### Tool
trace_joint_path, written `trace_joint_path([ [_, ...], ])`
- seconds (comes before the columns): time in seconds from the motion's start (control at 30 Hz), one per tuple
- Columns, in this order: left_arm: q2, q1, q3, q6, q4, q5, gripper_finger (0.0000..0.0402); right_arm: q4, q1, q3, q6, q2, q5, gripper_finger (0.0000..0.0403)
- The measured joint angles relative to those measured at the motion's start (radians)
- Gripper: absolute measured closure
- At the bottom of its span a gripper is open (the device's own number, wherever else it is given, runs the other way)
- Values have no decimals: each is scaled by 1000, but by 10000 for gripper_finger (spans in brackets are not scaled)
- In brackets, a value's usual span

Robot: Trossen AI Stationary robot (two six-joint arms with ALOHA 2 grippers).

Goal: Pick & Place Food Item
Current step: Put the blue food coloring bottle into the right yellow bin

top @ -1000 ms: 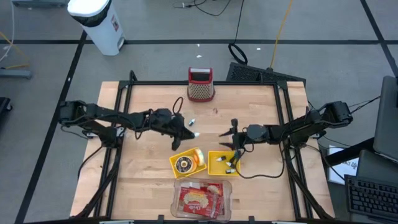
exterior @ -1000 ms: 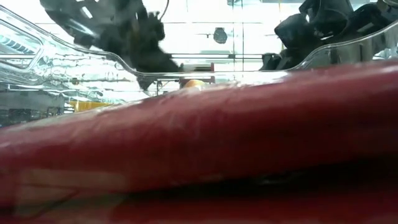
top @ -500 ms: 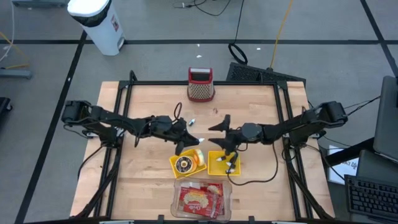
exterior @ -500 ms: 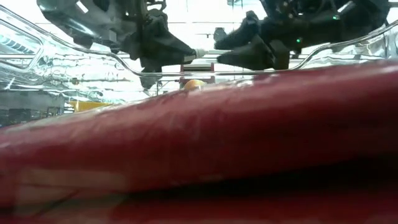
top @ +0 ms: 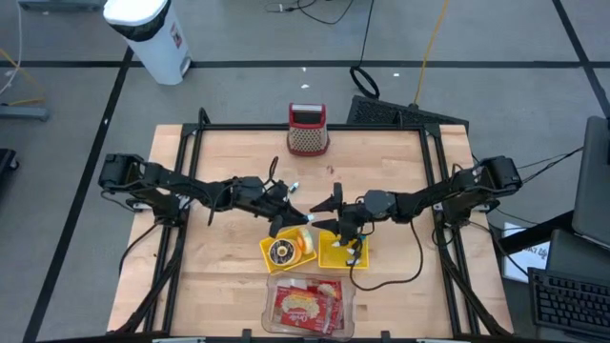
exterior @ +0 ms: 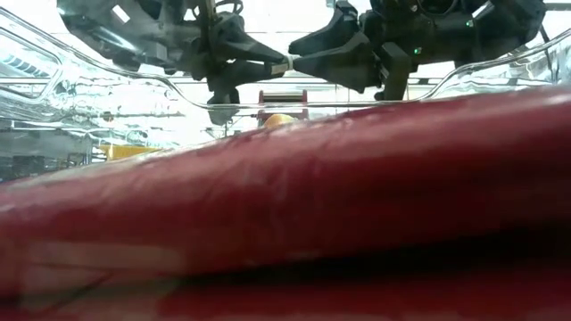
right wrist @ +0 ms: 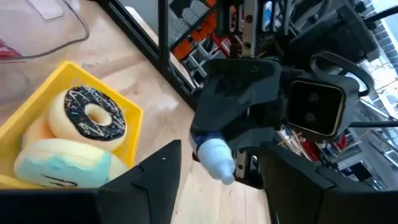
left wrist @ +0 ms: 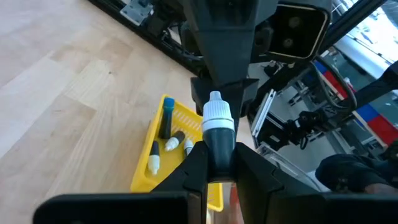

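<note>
My left gripper (top: 294, 211) is shut on a small dark tube with a white cap (left wrist: 217, 121), held above the table's middle. My right gripper (top: 324, 210) faces it from the table's right, open. In the right wrist view its two fingers stand on either side of the white cap (right wrist: 214, 155). In the low view the cap tip (exterior: 287, 65) sits right at the right fingers; whether they touch it I cannot tell. Below the grippers lie a yellow tray with a doughnut (top: 284, 250) and a yellow tray (top: 343, 250) with several small tubes. My left gripper pinches the tube's dark body (left wrist: 219, 142) between its two fingers, just below the white cap. The tube lies along the fingers and sticks out past their tips toward my right gripper. It is nearly level and lifted clear of the table and trays.
A clear container with a red packet (top: 310, 305) stands at the near edge and fills the low view's foreground. A red mesh holder (top: 307, 131) stands at the far edge. A small white item (top: 294, 186) lies loose on the wood near my left gripper.
My right gripper has risen from the yellow tray of small tubes, gone toward the table's left and rolled, and now faces my left gripper. My left gripper has shifted slightly toward the near edge and rolled, still holding the tube.
</note>
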Motion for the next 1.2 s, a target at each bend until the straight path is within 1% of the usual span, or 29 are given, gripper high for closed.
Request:
trace_joint_path([
  [0.13, 0, 8, 0, -27, 25, 4, 351, -1, 0, 0, 2, 0, -25, 210],
  [0.27, 0, 8, 6, -27, 39, 15, 349, -1, 0, 0, 1, 0, -20, 216],
  [0.37, 8, 6, 38, -25, 27, 22, 348, 5, 0, 0, 2, 0, -20, 219],
  [0.5, 38, 6, 77, -21, 9, 61, 348, -2, 0, -1, 0, 0, -19, 227],
  [0.73, 45, 23, 89, -26, -51, 68, 347, 0, 19, -1, -2, 0, -19, 267],
  [1.0, 45, 27, 88, -32, -50, 73, 346, 2, 24, -1, -6, 0, -15, 314],
  [1.2, 45, 27, 88, -52, -47, 79, 346, -3, 25, -1, -7, 0, -17, 331],
])
